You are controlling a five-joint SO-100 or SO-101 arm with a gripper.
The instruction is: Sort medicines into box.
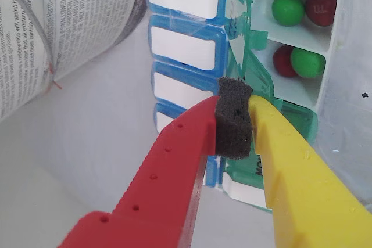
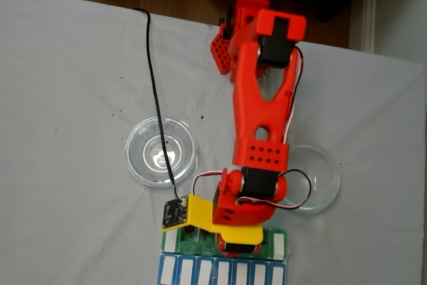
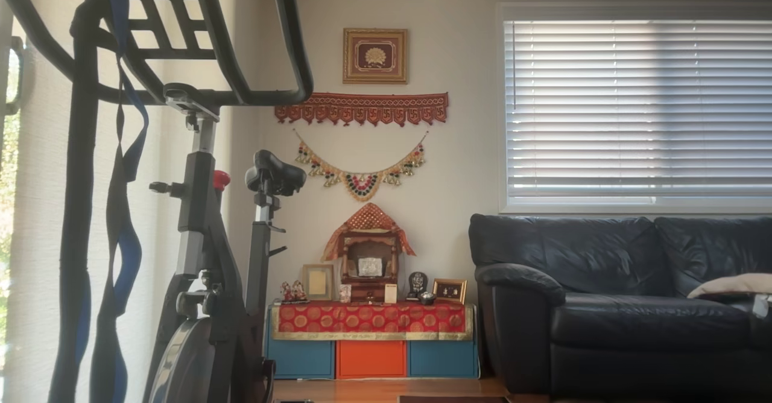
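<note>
In the fixed view the red 3D-printed arm (image 2: 257,105) reaches from its base at the top of the white cloth-covered table (image 2: 73,78) down toward the bottom edge, its wrist bent over the flat plastic pill organizer with green and blue rows and white labels (image 2: 223,266). Two round clear glass dishes flank the arm in that view, one to the left (image 2: 161,151) and one to the right (image 2: 319,177), partly behind the forearm.

In the wrist view the gripper (image 1: 235,117), with one red finger (image 1: 174,172) and one yellow finger (image 1: 296,172), is nearly closed, the tips pinching only the dark grey foam pad (image 1: 233,121) between them; no ball is seen in its grasp. It hovers just over the organizer, at the edge between the blue row and the raised translucent green lids (image 1: 256,79).

Two open white compartments lie at upper right in the wrist view. Each holds a pair of touching small round balls: a bright green ball (image 1: 288,9) beside a dark red ball (image 1: 320,7) in the upper one, and a dark red ball (image 1: 283,61) beside a bright green ball (image 1: 308,63) in the lower one
</note>
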